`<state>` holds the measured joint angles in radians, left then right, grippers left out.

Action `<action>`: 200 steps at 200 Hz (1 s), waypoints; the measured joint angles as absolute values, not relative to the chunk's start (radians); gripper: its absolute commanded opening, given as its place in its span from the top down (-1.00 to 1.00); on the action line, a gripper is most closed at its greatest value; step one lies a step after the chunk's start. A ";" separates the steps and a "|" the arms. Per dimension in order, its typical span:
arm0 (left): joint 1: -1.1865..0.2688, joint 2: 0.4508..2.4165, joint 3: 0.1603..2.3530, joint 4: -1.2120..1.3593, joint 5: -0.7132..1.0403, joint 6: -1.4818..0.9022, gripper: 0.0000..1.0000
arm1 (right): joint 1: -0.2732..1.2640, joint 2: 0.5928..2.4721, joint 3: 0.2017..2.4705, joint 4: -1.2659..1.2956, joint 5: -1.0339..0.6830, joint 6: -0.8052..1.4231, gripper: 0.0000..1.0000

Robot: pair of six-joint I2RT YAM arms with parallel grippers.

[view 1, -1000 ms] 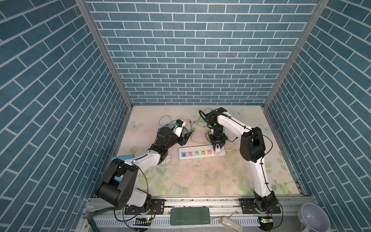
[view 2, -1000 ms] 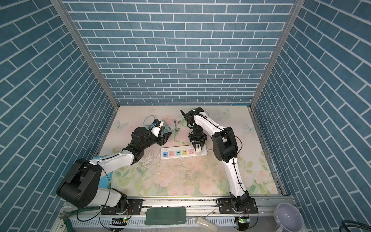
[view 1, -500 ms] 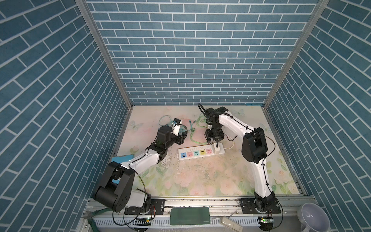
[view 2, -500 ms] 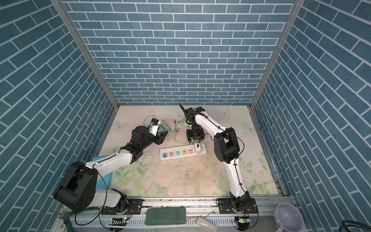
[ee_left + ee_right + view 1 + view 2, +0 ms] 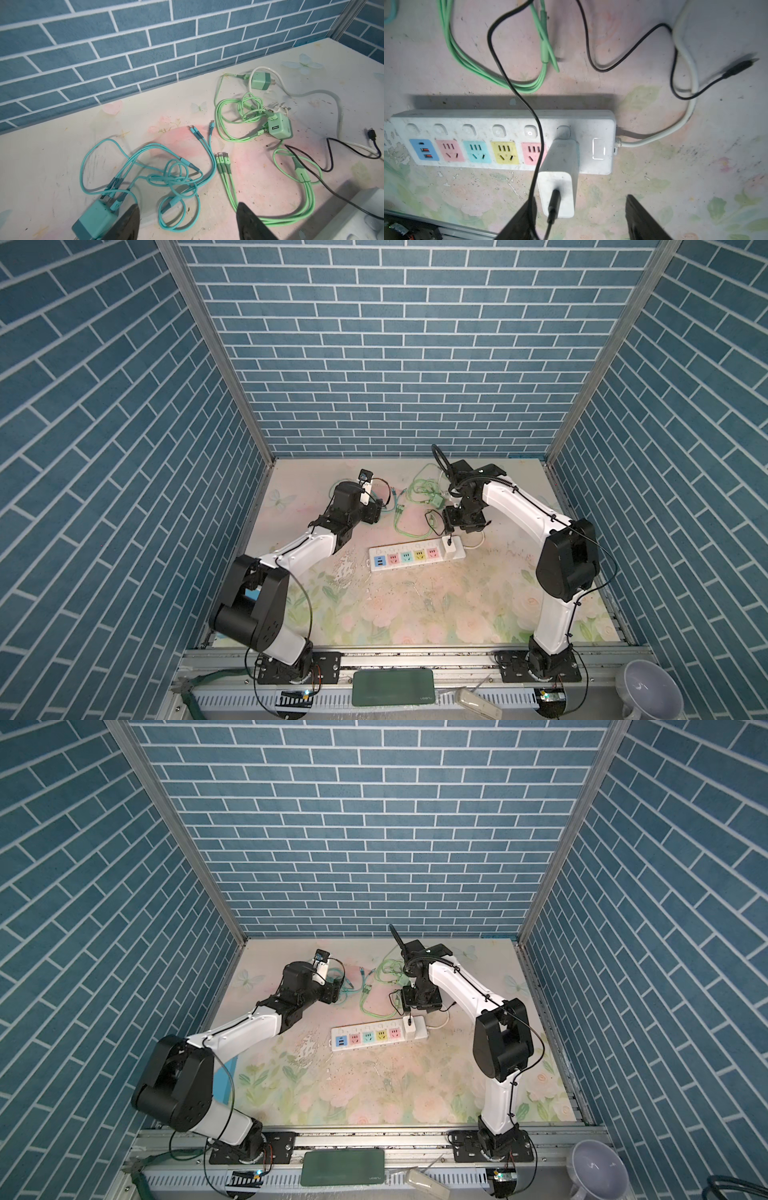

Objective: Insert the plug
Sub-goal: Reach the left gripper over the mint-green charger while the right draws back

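Plug (image 5: 558,178): a white charger block, standing in the end socket of the power strip (image 5: 500,118), beside the lit switch (image 5: 598,148). In both top views it sits just right of centre frame. We cannot see its prongs, so we judge it seated but cannot check how deep.

Right claw (image 5: 581,220): jaws spread, hovering over the plug's outer end and gripping nothing. Left claw (image 5: 187,224): jaws spread too, empty, above a teal charger (image 5: 97,218) and its tangled leads, upper left of centre on the table (image 5: 415,614).

Handling, our judgement: a small, light, rigid plastic shell with smooth, slightly dusty faces that could slip under a weak pinch. We would take it across the two broad flat sides, near the middle, clear of the black cable (image 5: 517,89) leaving its outer end. That cable loops across the strip and may tug the plug sideways.

Writing: none legible. A faint mark on the plug's face is too blurred to read. Sockets are colour-coded: blue, pink, teal, yellow, pink.
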<state>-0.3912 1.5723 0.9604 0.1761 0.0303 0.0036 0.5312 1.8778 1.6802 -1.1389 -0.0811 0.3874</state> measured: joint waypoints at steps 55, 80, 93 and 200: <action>-0.405 1.753 1.168 0.095 0.068 -0.015 -0.64 | 0.445 1.822 1.674 -1.014 -0.075 0.366 -0.40; -0.408 1.797 1.236 0.038 0.068 -0.023 -0.67 | 0.421 1.819 1.671 -0.962 -0.100 0.358 -0.41; -0.412 1.813 1.261 0.017 0.068 -0.030 -0.67 | 0.416 1.817 1.670 -0.938 -0.112 0.353 -0.41; -0.566 2.011 1.511 -0.083 0.179 -0.154 -0.64 | 0.349 1.796 1.575 -0.782 -0.108 0.244 -0.34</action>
